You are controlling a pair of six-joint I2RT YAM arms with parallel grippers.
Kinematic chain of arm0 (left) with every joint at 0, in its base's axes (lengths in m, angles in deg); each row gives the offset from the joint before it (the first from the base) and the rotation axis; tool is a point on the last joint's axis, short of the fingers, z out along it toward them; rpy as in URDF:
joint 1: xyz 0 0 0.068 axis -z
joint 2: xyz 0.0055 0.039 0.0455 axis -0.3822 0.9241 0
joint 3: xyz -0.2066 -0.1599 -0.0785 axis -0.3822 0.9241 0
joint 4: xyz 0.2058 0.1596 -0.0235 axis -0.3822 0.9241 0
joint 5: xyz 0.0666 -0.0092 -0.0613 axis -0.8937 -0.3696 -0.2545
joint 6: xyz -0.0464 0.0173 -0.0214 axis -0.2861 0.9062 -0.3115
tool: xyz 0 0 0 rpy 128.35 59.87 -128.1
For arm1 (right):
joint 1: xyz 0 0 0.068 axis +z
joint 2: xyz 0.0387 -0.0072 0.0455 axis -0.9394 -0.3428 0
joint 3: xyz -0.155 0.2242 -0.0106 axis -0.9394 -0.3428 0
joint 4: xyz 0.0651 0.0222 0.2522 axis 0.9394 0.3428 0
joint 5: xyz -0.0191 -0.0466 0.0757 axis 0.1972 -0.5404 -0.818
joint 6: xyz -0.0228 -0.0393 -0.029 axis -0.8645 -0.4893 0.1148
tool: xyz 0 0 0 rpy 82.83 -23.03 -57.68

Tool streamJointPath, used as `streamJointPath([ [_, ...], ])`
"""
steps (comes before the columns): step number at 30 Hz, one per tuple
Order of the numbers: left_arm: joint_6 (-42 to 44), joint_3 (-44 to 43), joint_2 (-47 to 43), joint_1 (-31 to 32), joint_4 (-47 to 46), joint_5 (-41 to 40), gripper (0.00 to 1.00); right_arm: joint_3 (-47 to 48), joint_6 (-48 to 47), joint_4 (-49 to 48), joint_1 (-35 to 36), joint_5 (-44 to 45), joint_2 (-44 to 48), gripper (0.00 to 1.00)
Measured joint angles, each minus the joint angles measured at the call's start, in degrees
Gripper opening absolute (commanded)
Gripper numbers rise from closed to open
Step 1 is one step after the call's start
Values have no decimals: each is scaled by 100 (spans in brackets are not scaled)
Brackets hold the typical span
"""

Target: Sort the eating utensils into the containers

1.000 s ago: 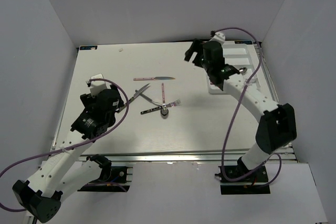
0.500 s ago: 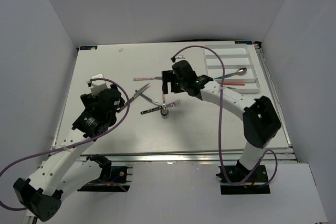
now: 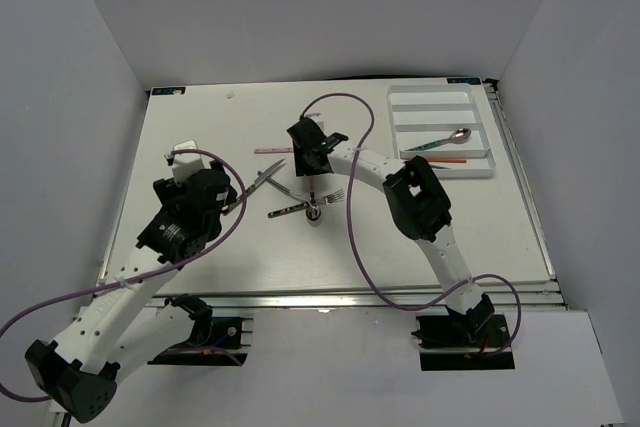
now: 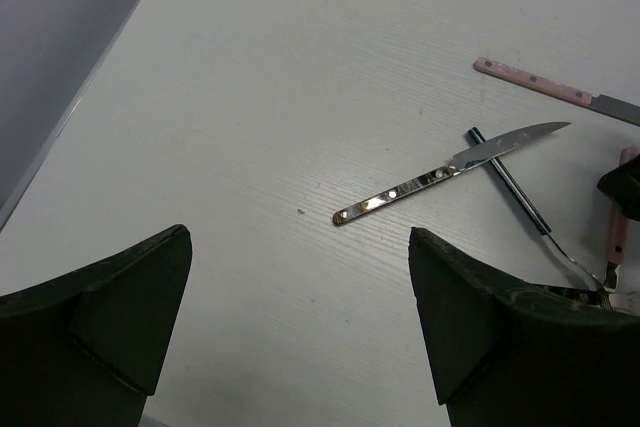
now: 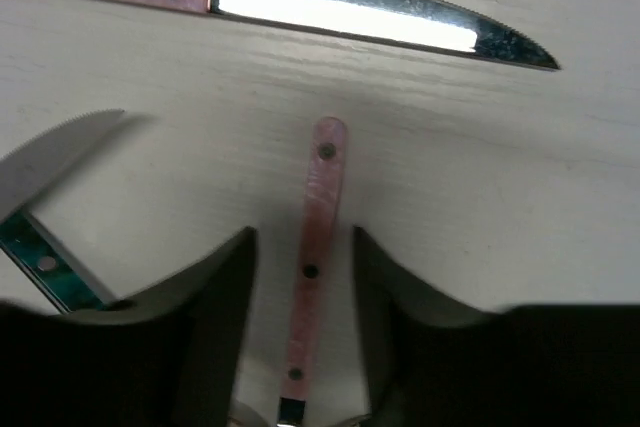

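Loose eating utensils lie mid-table: a pink-handled knife (image 5: 350, 17), a dark-handled knife (image 4: 450, 172) and a crossed pile (image 3: 310, 207). My right gripper (image 5: 305, 247) is down at the table, its jaws on either side of a slim pink utensil handle (image 5: 318, 217). A thin gap shows on each side, so nothing is gripped. From above, the right gripper (image 3: 310, 159) sits over that pile. My left gripper (image 4: 300, 337) hovers wide open over bare table, short of the dark-handled knife. The white tray (image 3: 478, 162) at the back right is the containers; it holds a spoon (image 3: 447, 139) and an orange stick (image 3: 440, 159).
A green-handled utensil (image 5: 40, 262) and a silver blade (image 5: 50, 162) lie close to the left of my right fingers. A dark-handled utensil (image 4: 515, 187) crosses under the dark-handled knife. White walls enclose the table on three sides.
My right arm swung from the tray at the back right down to the pile in the middle, and its jaws narrowed around the pink handle. The left arm stayed still.
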Motion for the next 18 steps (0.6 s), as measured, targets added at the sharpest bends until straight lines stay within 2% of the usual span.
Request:
streamJointPath([
  [2,0,0,-2,0,0,4,98,284,55,103,20,57,-162,28],
  [3,2,0,-2,0,0,4,98,343,94,116,26,90,-225,1],
  [14,37,0,-76,0,-4,70,98,330,114,70,11,50,-208,0],
  [18,37,0,-83,0,-4,81,98,-179,-160,-378,-2,20,240,0],
])
